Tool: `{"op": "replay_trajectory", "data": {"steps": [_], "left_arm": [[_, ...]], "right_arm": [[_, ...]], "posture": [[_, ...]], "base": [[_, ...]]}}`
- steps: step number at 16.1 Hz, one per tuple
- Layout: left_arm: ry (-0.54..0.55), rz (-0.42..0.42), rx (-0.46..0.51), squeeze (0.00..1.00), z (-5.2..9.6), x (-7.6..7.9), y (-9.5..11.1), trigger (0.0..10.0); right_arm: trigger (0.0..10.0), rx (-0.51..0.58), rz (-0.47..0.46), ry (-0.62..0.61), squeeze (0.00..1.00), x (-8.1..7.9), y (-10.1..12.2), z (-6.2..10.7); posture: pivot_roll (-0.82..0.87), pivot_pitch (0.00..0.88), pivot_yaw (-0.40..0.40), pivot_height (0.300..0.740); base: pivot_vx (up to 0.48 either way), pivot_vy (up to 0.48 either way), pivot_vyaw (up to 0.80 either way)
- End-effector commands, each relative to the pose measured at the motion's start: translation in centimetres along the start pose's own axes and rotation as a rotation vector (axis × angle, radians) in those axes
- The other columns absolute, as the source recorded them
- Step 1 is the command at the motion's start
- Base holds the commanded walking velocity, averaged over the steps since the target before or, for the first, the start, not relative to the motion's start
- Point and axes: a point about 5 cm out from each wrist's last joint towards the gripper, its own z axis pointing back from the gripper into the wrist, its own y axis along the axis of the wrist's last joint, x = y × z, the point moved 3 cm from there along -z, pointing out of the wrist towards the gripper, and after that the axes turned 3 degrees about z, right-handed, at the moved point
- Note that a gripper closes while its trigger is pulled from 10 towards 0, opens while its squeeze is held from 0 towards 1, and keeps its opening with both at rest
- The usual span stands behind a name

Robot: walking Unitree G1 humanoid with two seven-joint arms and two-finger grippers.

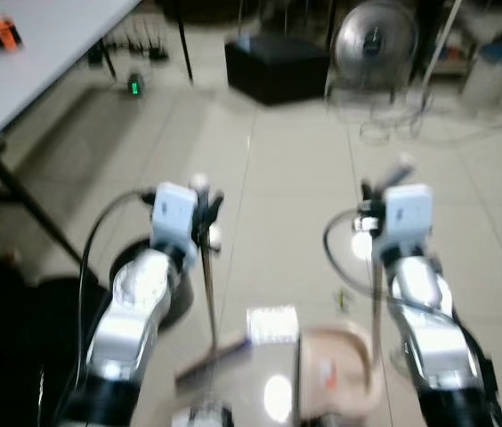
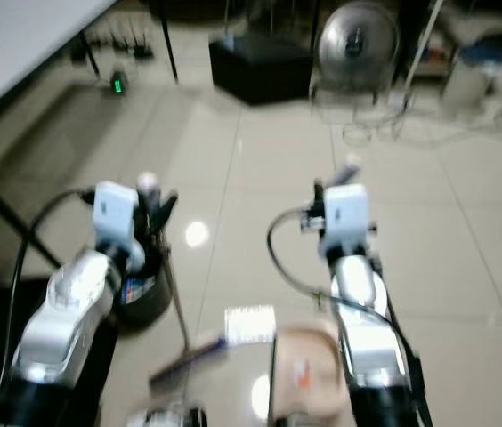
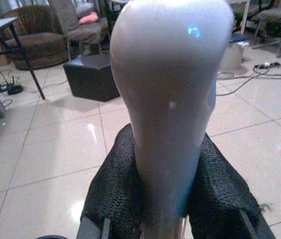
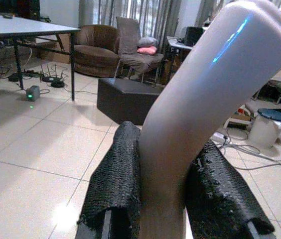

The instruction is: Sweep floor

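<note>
At the moment of inspection both tools were in hand and positioned over the floor, but the sweeping itself appeared barely begun. The left gripper was pinched around the upper end of the broom handle, its fingers pressing on either side of the pale rounded grip; the thin shaft ran down to the broom head, which rested on the tiles just in front of the robot. The right gripper was likewise clamped on the dustpan handle, with the beige dustpan standing on the floor just beside the broom head, toward the robot's right. A pale rectangular piece of litter lay on the tiled floor between broom head and dustpan, touching or nearly touching both, and a small scrap lay near the pan's far edge. Whether anything was already inside the pan could not be determined owing to blur. In the inspector's judgement, grasping of both tools was complete; drawing the litter into the pan and clearing the remaining floor were outstanding. A black bin stood near the left arm.
</note>
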Motion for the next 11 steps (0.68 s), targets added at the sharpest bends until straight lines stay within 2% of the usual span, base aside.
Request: {"op": "replay_trajectory", "data": {"steps": [1,4,7,10,11], "left_arm": [[0.000,-0.040,0.031,0.00,-0.2,-0.1,0.8,10.0],[-0.005,-0.054,0.033,0.00,-0.2,0.0,0.8,10.0],[0.019,-0.006,0.021,0.00,-0.4,-0.4,0.7,10.0],[0.034,-0.019,0.058,0.00,-0.7,-0.6,1.4,10.0],[0.032,-0.019,0.080,0.00,-0.9,-0.6,1.8,10.0]], "right_arm": [[10.0,0.023,-0.023,-0.026,0.00,0.4,0.8,0.0],[10.0,0.010,-0.050,-0.050,0.00,0.9,0.7,0.1],[10.0,-0.011,-0.053,-0.037,0.00,0.8,0.5,0.2],[10.0,-0.023,-0.050,-0.029,0.00,0.7,0.3,0.4],[10.0,-0.043,-0.075,-0.052,0.00,0.9,0.0,0.5]], "posture": [[0.02,0.089,0.076,0.740],[0.02,0.087,0.075,0.740],[0.02,0.089,0.076,0.740],[0.02,0.084,0.074,0.740],[0.02,0.078,0.076,0.740]], "base": [[0.000,-0.454,0.00],[0.000,-0.446,0.00],[0.000,0.000,0.00],[0.000,0.000,0.00],[0.000,0.000,0.00]]}}
